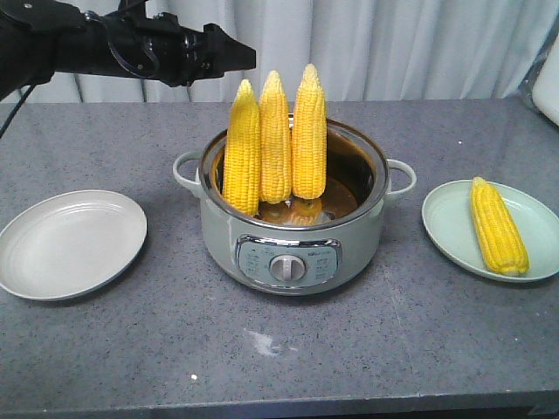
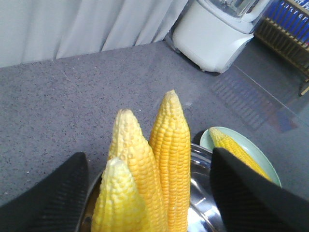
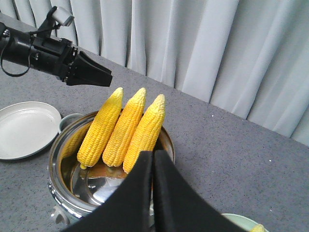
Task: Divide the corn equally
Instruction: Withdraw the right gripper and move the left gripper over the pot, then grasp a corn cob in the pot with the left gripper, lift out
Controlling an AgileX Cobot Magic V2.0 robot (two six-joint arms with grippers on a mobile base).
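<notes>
Three yellow corn cobs (image 1: 275, 140) stand upright, tips up, leaning on the rim of a grey electric pot (image 1: 349, 240) at the table's centre. A fourth corn cob (image 1: 498, 225) lies on the pale green plate (image 1: 450, 218) to the right. My left gripper (image 1: 246, 57) hovers above and left of the cob tips. In the left wrist view it (image 2: 147, 154) is open, its fingers wide on either side of the cobs (image 2: 171, 145), not touching them. My right gripper (image 3: 153, 155) is shut on nothing, high up off to the right of the pot.
An empty white plate (image 1: 70, 244) lies left of the pot. A white appliance (image 2: 217, 34) stands at the table's far right end. Curtains hang behind the table. The table's front edge runs along the bottom of the front view.
</notes>
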